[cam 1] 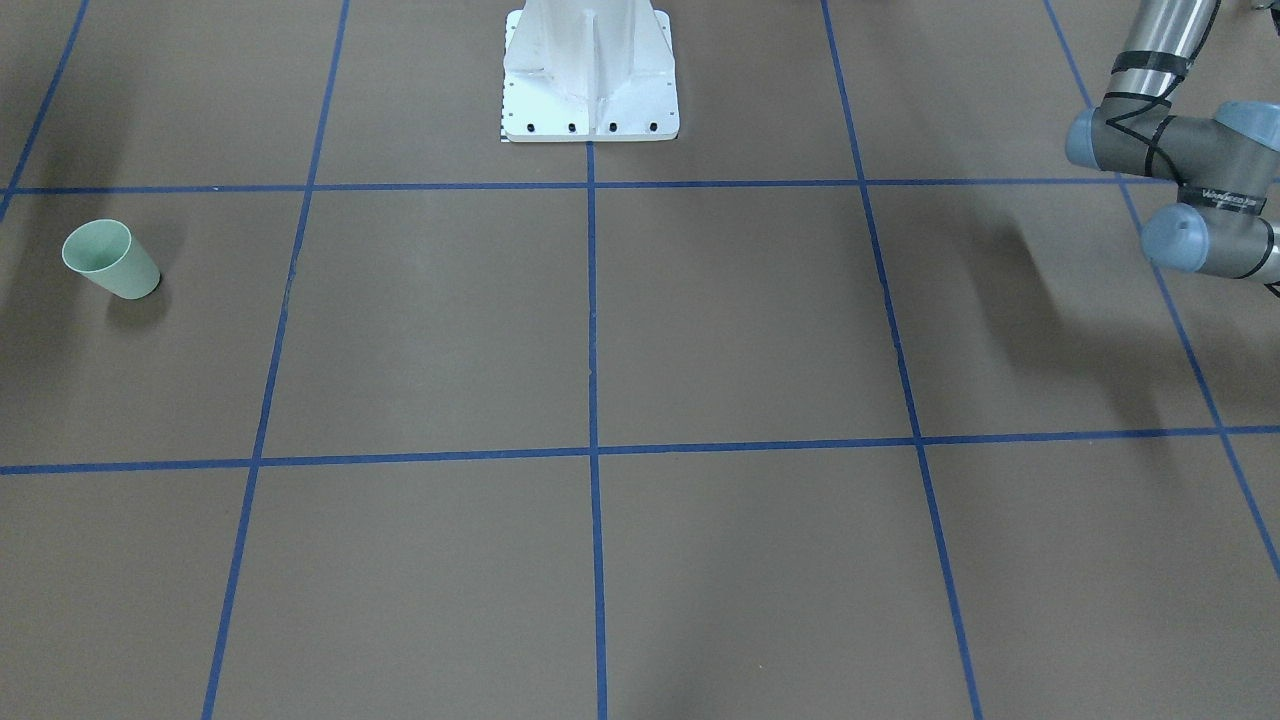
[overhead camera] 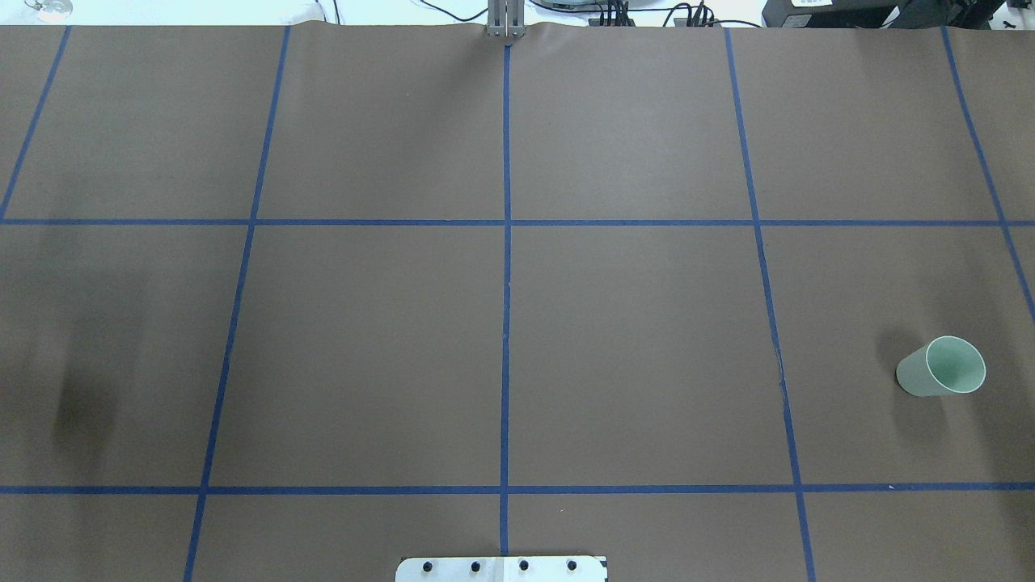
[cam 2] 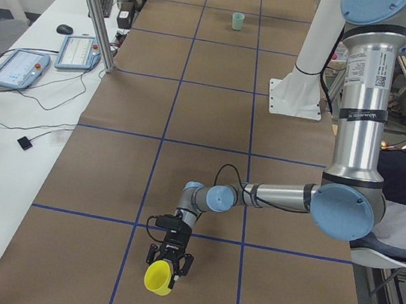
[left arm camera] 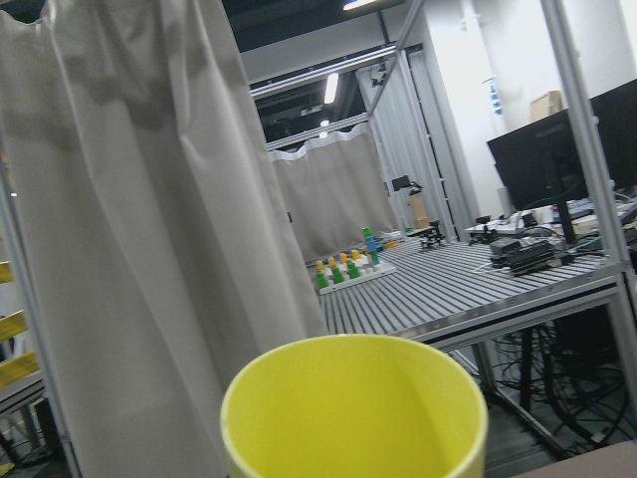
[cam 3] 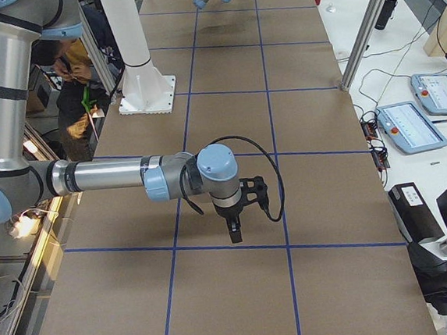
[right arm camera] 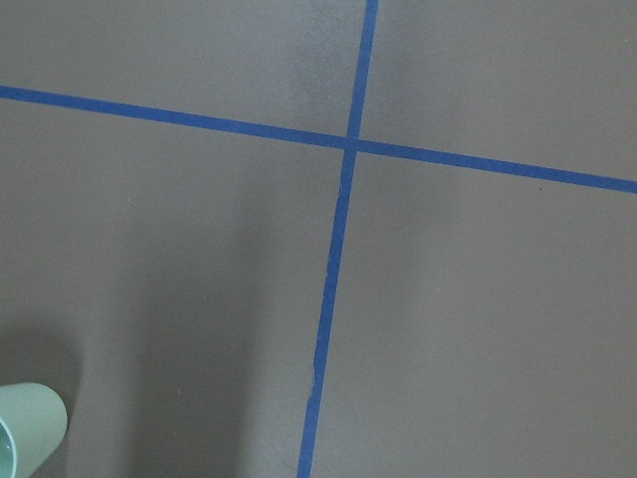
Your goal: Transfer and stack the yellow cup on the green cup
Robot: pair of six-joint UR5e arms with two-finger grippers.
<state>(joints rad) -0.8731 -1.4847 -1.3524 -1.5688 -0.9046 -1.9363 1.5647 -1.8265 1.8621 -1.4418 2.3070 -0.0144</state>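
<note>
The yellow cup (cam 2: pixel 159 277) sits at the tip of my left pincer (cam 2: pixel 167 263), tipped over so that its open mouth faces out toward the table's end on my left; in the left wrist view its rim and hollow fill the lower middle, with a pale curtain behind; it is clear of the table (overhead camera: pixel 364 323), and my left pincer is clamped on it. The green cup (overhead camera: pixel 942 368) stands upright, mouth up, on the table far over on my right, inside one square of the blue tape (overhead camera: pixel 506 242) grid and touching no line; the two cups are well apart, toward opposite ends of the table. My right pincer (cam 3: pixel 234 231) hangs over the table with its fingers pointing down, just by a tape line; it is spread wide; the right wrist view looks down on a tape crossing, with the green cup's side in its lower left corner. My left arm (cam 1: pixel 1190 150) comes into the front view at its right edge; the white mount (cam 1: pixel 590 80) stands on the middle tape line.
</note>
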